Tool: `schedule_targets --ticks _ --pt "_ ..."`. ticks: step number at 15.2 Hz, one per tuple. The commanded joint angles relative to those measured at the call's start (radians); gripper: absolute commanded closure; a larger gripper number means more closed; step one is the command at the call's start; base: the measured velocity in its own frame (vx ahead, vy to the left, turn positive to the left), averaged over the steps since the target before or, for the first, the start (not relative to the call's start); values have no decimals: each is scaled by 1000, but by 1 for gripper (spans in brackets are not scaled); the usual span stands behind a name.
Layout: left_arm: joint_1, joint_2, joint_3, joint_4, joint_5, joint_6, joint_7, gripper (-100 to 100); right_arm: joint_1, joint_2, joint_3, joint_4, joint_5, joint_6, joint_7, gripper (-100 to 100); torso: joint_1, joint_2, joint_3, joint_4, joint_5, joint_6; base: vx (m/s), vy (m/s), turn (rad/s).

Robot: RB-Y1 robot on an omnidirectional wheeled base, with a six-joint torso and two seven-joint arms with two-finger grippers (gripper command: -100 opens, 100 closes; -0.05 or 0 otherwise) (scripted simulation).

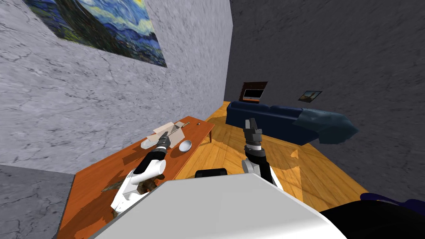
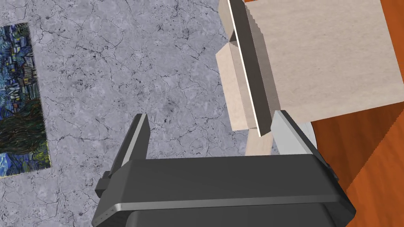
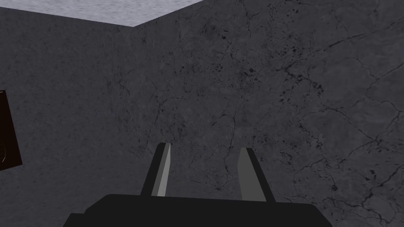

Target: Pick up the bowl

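Observation:
The bowl (image 1: 185, 145) is small, pale grey and round, and stands upright on the orange-brown table (image 1: 99, 178) near its floor-side edge. My left gripper (image 1: 164, 137) hovers over the table just wall-side of the bowl, apart from it. In the left wrist view, the left gripper (image 2: 211, 118) is open and empty, pointing at the beige cardboard box (image 2: 323, 59) and the grey wall. A white edge (image 2: 312, 132) shows beside one finger; I cannot tell what it is. My right gripper (image 1: 250, 123) is raised over the wooden floor, and its fingers (image 3: 163, 169) stand apart with nothing between them.
The open cardboard box (image 1: 170, 128) lies past the left gripper, with a flat white dish (image 1: 147, 144) beside it. Thin small items (image 1: 185, 124) lie at the table's far end. A brown object (image 1: 146, 185) sits under my left forearm. A dark blue sofa (image 1: 269, 116) stands across the floor.

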Motion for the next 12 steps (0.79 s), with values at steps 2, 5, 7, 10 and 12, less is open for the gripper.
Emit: schedule_targets --ticks 2,5,7,10,12 --pt "-10 4 23 22 10 67 8 -100 0 0 0 0 0 0 0 0 0 0 0 0 0 0 12 7 -47" --pt "-10 4 23 22 10 106 8 -100 0 0 0 0 0 0 0 0 0 0 0 0 0 0 14 10 -76" --pt "-16 4 42 43 17 160 14 -100 0 0 0 0 0 0 0 0 -1 0 0 0 0 0 17 8 -143" --pt "-23 3 60 63 24 215 19 -100 0 0 0 0 0 0 0 0 0 0 0 0 0 0 18 15 -104" --pt "-23 3 60 63 24 244 19 -100 0 0 0 0 0 0 0 0 0 0 0 0 0 0 13 12 -31"
